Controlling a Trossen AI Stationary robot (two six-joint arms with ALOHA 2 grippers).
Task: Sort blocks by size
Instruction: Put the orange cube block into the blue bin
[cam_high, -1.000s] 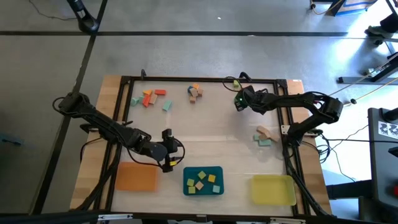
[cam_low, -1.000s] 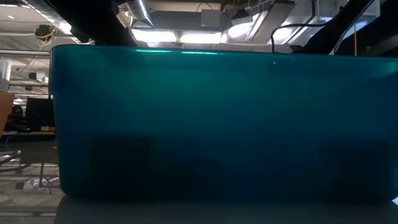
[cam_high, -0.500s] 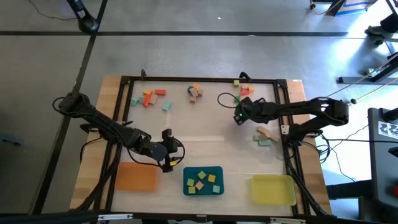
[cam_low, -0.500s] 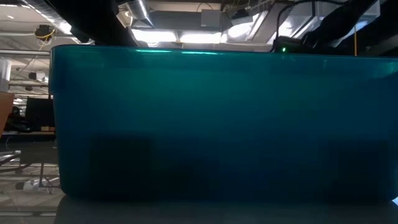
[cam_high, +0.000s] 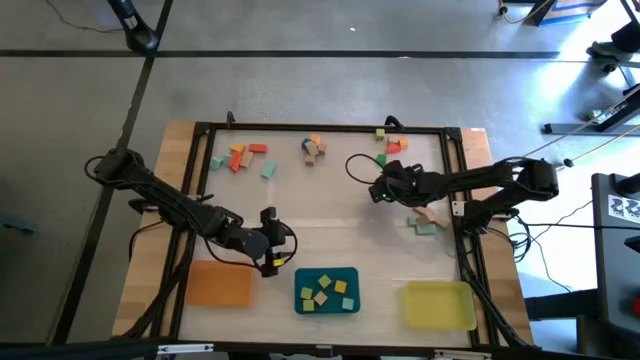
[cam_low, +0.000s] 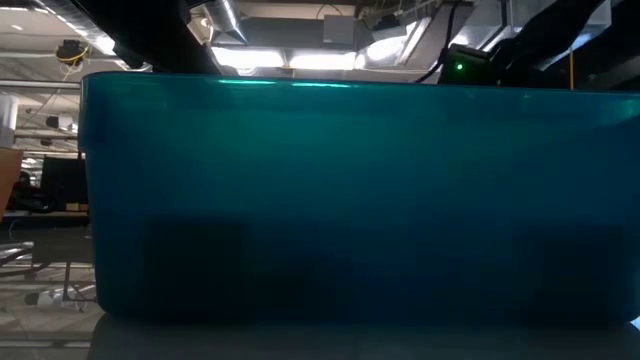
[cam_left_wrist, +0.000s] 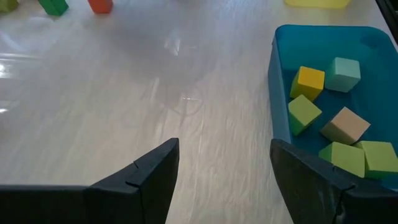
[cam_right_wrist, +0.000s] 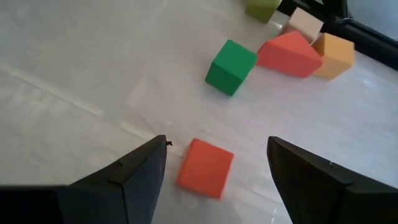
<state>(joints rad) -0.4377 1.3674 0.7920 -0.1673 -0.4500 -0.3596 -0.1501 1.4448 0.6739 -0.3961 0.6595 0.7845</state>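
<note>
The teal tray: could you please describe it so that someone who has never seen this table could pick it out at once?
On the light wooden table, three flat trays sit in a row along the edge at the bottom of the high view. The teal plastic tray is the middle one, between the orange tray and the yellow tray. It alone holds small wooden blocks: yellow, green, mint and tan.

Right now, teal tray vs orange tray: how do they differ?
The teal tray holds several small blocks; the orange tray shows none. The teal tray sits at the table's near-edge middle, the orange tray left of it, by the left gripper. Both are flat and rectangular.
</note>
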